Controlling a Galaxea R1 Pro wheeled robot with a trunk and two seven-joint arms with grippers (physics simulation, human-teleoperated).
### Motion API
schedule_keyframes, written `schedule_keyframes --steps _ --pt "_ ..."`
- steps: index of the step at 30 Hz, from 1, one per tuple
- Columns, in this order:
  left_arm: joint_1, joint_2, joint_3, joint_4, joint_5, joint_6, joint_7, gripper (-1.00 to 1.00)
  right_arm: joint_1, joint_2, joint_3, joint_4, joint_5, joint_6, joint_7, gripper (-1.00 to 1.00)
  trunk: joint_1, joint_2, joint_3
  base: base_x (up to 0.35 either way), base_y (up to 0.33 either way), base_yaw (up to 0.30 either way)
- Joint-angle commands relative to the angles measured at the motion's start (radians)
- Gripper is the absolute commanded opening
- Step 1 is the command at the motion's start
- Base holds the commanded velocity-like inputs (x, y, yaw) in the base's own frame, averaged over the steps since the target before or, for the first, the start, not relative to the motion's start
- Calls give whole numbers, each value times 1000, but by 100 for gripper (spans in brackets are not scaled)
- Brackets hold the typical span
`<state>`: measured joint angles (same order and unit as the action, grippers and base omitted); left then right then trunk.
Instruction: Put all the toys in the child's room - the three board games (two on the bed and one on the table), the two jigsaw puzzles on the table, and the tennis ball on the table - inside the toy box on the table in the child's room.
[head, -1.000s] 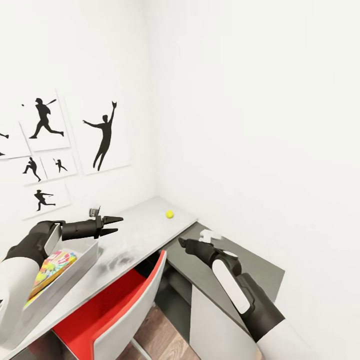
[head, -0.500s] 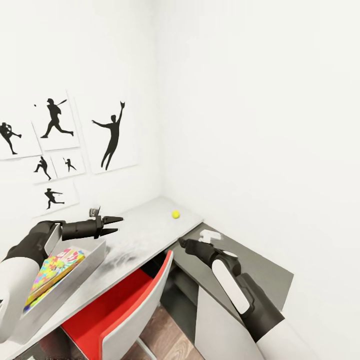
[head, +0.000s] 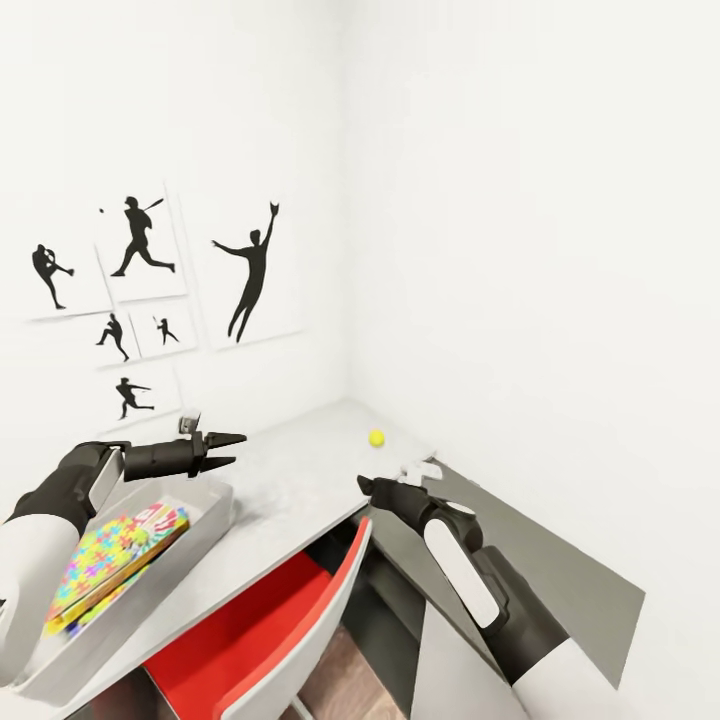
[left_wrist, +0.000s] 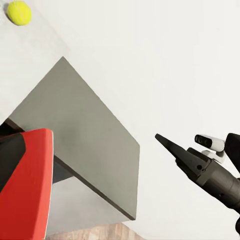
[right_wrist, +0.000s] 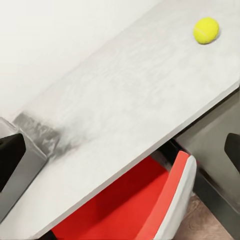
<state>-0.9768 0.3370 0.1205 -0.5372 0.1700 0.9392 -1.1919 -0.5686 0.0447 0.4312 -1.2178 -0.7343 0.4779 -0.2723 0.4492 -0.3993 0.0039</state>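
The yellow-green tennis ball (head: 376, 437) lies near the far corner of the white table (head: 290, 480); it also shows in the left wrist view (left_wrist: 19, 12) and the right wrist view (right_wrist: 206, 30). At the table's left end stands the light-grey toy box (head: 200, 535). It holds a bright jigsaw puzzle (head: 110, 545) on top of flat colourful boxes. My left gripper (head: 236, 450) hovers open and empty over the box's far end. My right gripper (head: 365, 487) is open and empty in front of the table edge, short of the ball.
A red chair with a pale back (head: 320, 620) is tucked under the table between my arms. A low cabinet with a dark grey top (head: 540, 560) stands to the right against the wall. Baseball silhouette posters (head: 250, 270) hang behind the table. Walls close in at the corner.
The whole picture has shifted right, so the camera has turned left. Both arms hold the same pose in the view. The ball and the toy box lie as before on the table.
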Motion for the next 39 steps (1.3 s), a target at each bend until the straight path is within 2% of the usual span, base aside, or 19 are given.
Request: schedule_keyframes --steps 1,17,30,39 --pt "0 0 1 0 2 4 -1 100 -1 0 1 -1 -10 1 -10 100 1 -1 0 193 -10 14" --pt "0 1 1 0 2 -13 -3 100 -1 0 3 12 -14 -24 -5 100 1 -1 0 112 4 2" --pt "0 1 2 0 3 -13 -3 100 -1 0 3 12 -16 -22 -6 100 1 -1 0 20 7 0" --pt "0 1 1 0 3 -13 -3 100 -1 0 3 12 -15 -22 -4 100 1 -1 0 85 104 0"
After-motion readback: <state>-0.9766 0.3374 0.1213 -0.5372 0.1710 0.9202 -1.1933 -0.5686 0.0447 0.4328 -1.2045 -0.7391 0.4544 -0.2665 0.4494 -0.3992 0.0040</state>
